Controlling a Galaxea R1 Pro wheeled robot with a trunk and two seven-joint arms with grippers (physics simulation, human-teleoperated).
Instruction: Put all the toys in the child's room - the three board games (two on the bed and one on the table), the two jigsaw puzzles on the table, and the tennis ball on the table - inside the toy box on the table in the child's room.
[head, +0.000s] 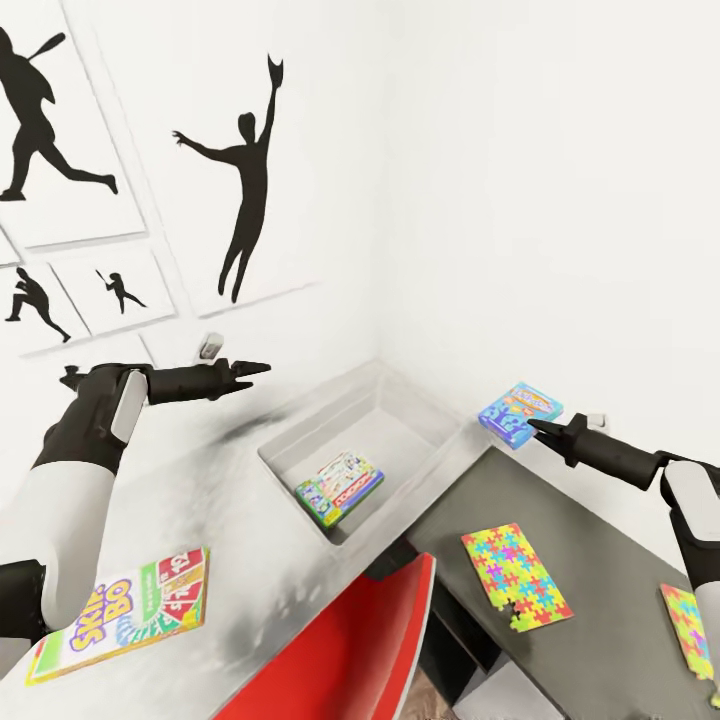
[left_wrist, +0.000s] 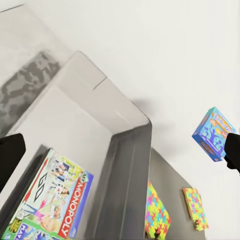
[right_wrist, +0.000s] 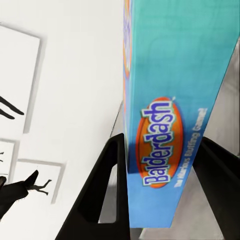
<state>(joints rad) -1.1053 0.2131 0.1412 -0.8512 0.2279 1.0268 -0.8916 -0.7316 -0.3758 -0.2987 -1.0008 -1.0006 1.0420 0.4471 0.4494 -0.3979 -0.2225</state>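
Three board games: a Monopoly box (head: 340, 489), a Skip-Bo box (head: 122, 610) and a blue Balderdash box (head: 519, 412). Two jigsaw puzzles: one (head: 515, 575) near the middle of the bench (head: 590, 540), one (head: 690, 625) at its far right edge. One grey bin (head: 400, 405). One red chair (head: 350, 650). Two robot hands, left (head: 255, 369) and right (head: 540, 428). Four black silhouette pictures on the wall, the largest (head: 240, 180) with arms raised.
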